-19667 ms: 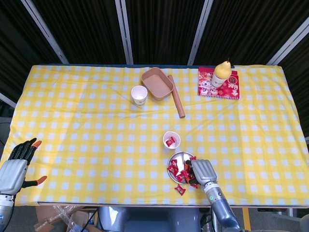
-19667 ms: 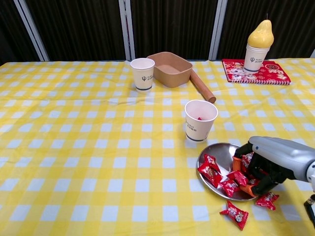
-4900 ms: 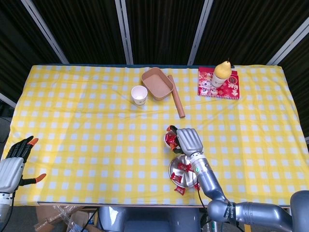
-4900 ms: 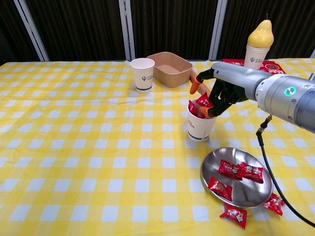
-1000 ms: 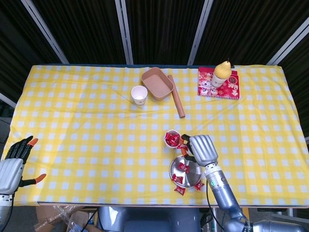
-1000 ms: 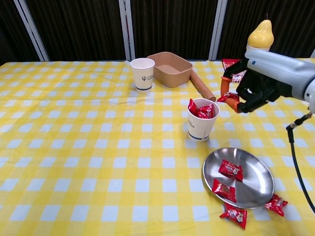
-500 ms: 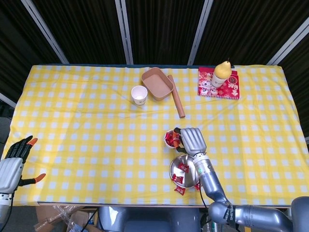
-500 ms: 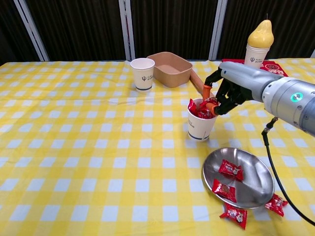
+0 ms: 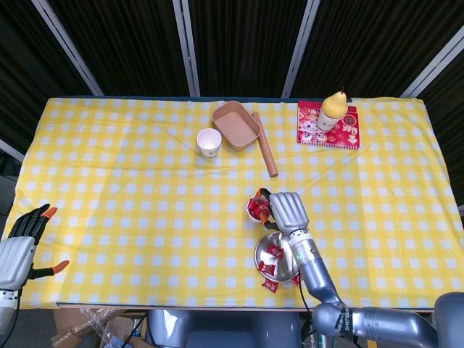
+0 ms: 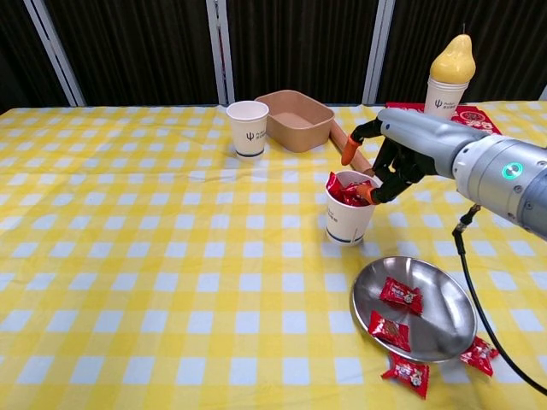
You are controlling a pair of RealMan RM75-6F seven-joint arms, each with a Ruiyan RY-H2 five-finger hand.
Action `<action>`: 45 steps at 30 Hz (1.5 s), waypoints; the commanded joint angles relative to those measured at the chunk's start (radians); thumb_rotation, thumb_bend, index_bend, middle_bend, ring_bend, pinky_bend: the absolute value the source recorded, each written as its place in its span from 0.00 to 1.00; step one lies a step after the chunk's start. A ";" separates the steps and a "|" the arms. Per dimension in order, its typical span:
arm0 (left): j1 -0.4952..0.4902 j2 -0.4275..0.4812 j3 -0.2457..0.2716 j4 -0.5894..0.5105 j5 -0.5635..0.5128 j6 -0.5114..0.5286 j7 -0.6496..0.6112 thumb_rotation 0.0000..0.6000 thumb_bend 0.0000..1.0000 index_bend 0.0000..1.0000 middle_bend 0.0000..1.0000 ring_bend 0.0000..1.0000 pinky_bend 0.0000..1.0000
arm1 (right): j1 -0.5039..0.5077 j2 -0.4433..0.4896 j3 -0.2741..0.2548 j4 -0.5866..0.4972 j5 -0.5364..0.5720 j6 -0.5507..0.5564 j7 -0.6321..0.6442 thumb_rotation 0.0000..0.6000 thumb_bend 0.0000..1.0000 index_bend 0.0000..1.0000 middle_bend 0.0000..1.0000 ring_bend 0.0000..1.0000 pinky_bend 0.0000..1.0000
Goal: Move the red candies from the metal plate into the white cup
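Observation:
The white cup (image 10: 347, 218) stands mid-table with several red candies (image 10: 342, 190) poking over its rim. My right hand (image 10: 391, 159) hovers at the cup's right rim, index finger lifted away from the thumb, one orange fingertip (image 10: 368, 193) at the candies in the cup. Nothing shows between its fingers. The metal plate (image 10: 440, 323) lies just nearer, with two red candies (image 10: 400, 295) on it. Two more candies (image 10: 408, 374) lie on the cloth by its front edge. In the head view the right hand (image 9: 288, 210) sits beside the cup (image 9: 255, 209), above the plate (image 9: 287, 262). My left hand (image 9: 19, 250) hangs open off the table's near left corner.
A second white cup (image 10: 247, 128) and a brown tray (image 10: 295, 120) stand at the back, with a wooden roller (image 10: 340, 137) running from the tray toward my right hand. A red book (image 10: 449, 125) bearing a cup with a yellow pear-shaped top (image 10: 451, 79) lies far right.
The right hand carried a red candy from right of the cup to over its rim. Its index finger has since lifted and the candy lies with the others in the cup.

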 commanded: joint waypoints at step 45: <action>0.014 -0.012 0.002 0.012 0.028 0.038 0.000 1.00 0.00 0.00 0.00 0.00 0.00 | -0.213 0.016 -0.320 -0.074 -0.225 -0.003 0.075 1.00 0.42 0.37 0.89 0.99 0.98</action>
